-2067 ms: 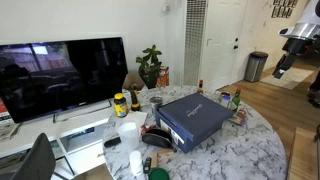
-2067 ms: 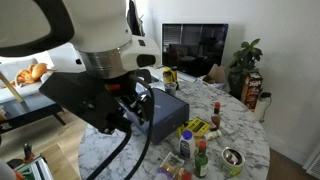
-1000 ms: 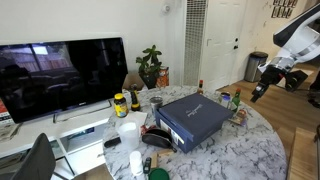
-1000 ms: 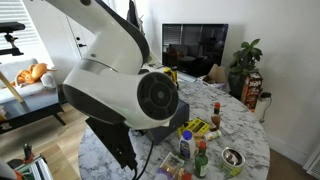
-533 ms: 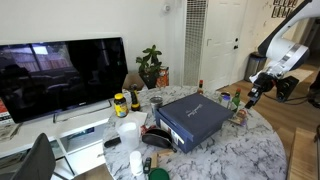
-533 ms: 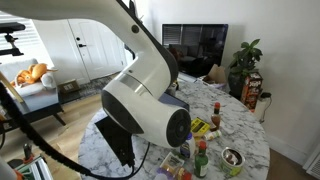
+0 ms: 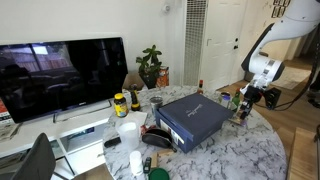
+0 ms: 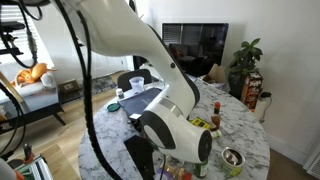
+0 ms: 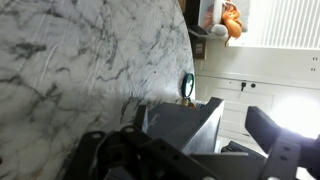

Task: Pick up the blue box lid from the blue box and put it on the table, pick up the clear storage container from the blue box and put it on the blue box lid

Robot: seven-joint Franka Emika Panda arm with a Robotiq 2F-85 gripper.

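Your gripper hangs over the edge of the round white-and-grey marble table, on the side away from the black flat television, just beside a few small bottles. In the wrist view its dark fingers stand spread apart with nothing between them, and marble tabletop and the navy box lie ahead. The large flat dark navy box lid sits closed on the dark navy rectangular box near the middle of the tabletop, inward from the gripper and clear of the fingers, with no contact. In an exterior view the robot's own arm hides most of the navy box; only a corner shows behind it.
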